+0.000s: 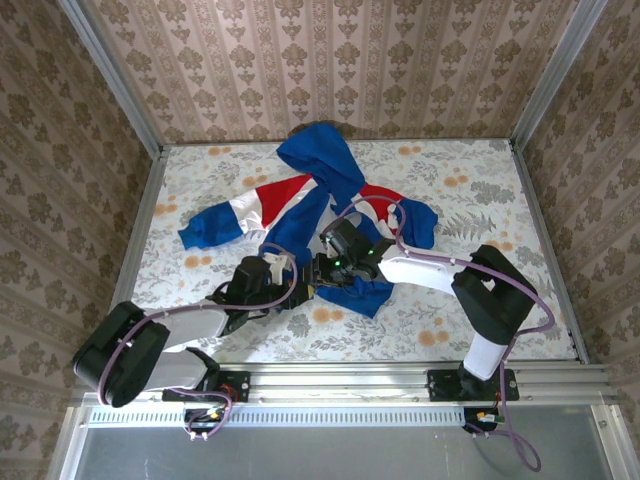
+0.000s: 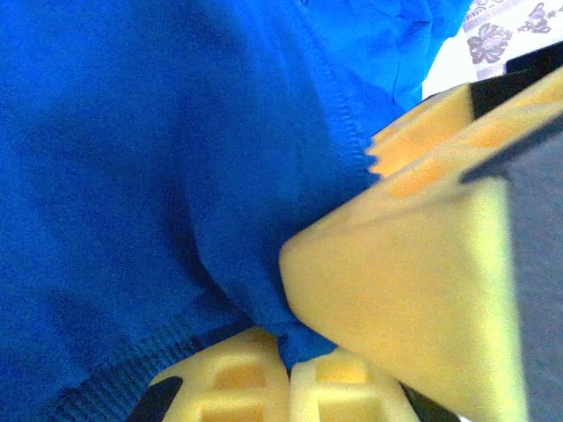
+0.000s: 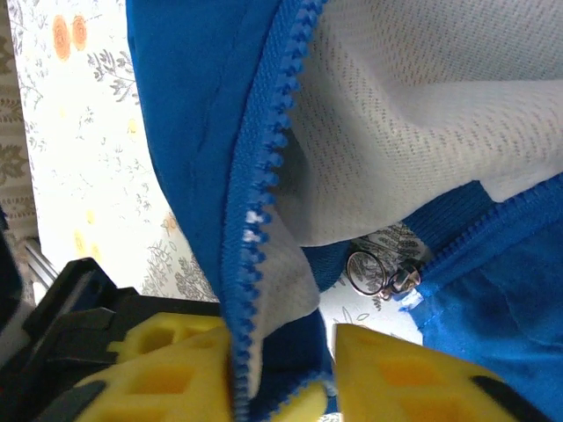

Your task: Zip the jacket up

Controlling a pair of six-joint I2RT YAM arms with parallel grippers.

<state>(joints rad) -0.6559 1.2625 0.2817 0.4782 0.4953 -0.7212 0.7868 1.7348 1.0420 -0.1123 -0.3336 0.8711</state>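
Left fingers (image 2: 396, 290) are clenched on a gathered fold of the royal-blue hooded fabric jacket (image 1: 320, 190), close to a stitched seam and not on a flat edge. My right fingers (image 3: 158, 369) stand somewhat apart, with the blue toothed zipper tape (image 3: 264, 176) and the white mesh lining (image 3: 422, 114) running down between them; I cannot tell whether they bear on the cloth. The jacket lies crumpled and open at the middle of the floral-patterned counter (image 1: 480, 180), hood away from me, one red-and-white banded sleeve (image 1: 235, 215) thrown out to my left. The small metal slider with its ring pull (image 3: 378, 274) sits on the other front edge, apart from the tape between my right fingers. Risks, as I judge them: the tape may slide free if my right fingers do not close squarely on it. Loose lining beside the teeth could be drawn into the slider and jam it. My left pinch on bunched cloth may drag the whole garment instead of tensioning the edge, leaving the two halves misaligned.
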